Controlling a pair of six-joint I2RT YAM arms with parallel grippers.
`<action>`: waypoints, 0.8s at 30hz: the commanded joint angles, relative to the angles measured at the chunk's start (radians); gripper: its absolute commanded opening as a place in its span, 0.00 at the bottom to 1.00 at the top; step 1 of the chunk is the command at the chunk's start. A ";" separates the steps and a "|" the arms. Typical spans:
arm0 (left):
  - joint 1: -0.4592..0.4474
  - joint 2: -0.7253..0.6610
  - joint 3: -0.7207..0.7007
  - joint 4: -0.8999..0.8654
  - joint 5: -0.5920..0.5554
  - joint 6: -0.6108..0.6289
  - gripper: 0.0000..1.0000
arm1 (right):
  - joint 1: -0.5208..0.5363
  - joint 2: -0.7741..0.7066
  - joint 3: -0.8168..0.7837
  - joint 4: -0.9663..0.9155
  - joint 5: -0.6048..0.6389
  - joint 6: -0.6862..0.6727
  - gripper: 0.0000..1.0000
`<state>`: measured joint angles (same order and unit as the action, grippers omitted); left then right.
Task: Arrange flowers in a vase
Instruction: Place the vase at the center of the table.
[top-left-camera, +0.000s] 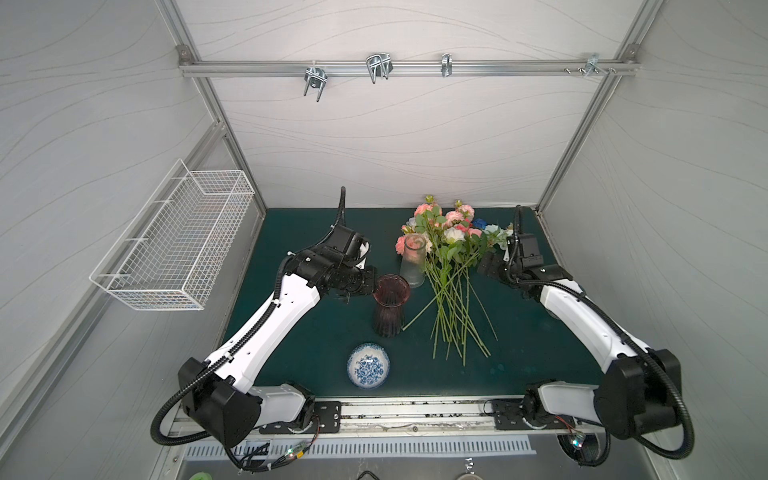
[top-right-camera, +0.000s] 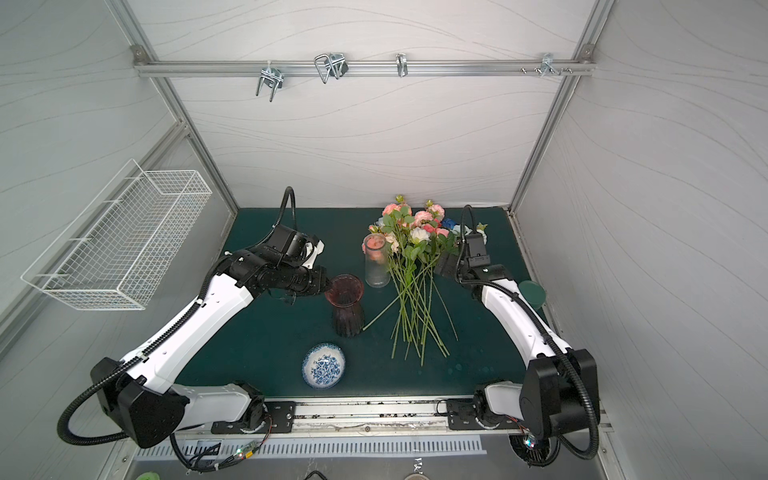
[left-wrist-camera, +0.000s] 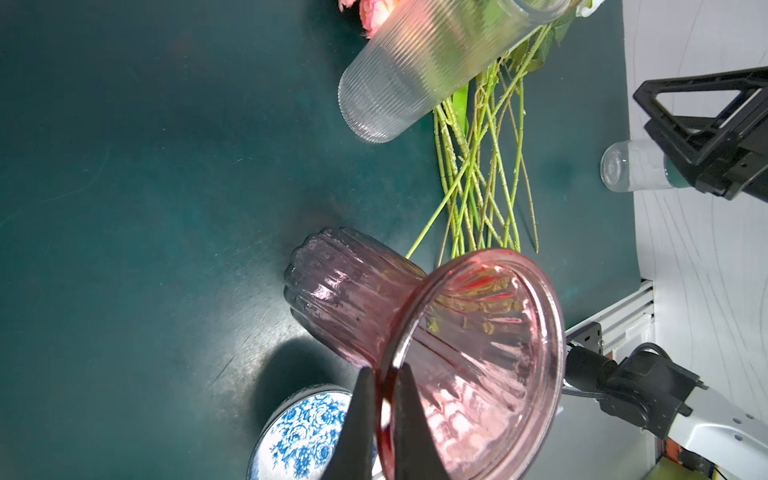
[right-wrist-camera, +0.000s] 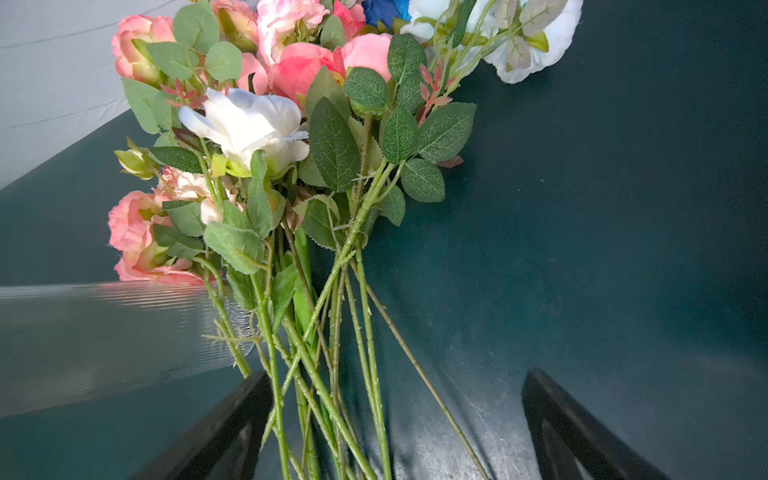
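we see the long green-stemmed artificial roses lying bundled on the dark green counter, stems showing between the widely parted jaws of the right pincer, heads out past its tips. the left pincer is clamped onto the rim of the upright pink ribbed glass vase. a clear ribbed glass cylinder stands between the two pincers, just beside the roses; a blue-and-white patterned bowl sits on the near side of the left pincer.
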<state>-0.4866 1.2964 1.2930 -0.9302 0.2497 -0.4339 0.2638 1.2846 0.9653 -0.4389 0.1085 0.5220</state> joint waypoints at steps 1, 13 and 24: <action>-0.006 -0.014 0.025 0.123 0.065 -0.036 0.00 | 0.018 0.021 0.035 -0.021 -0.066 -0.017 0.92; -0.005 -0.021 -0.009 0.131 0.035 -0.048 0.37 | 0.035 0.048 -0.038 0.031 -0.176 -0.004 0.62; -0.002 -0.159 0.006 0.190 -0.098 -0.042 0.69 | 0.115 0.106 -0.035 0.072 -0.236 -0.083 0.66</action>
<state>-0.4873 1.2015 1.2747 -0.8017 0.2192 -0.4824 0.3309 1.3552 0.9054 -0.3912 -0.0917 0.4904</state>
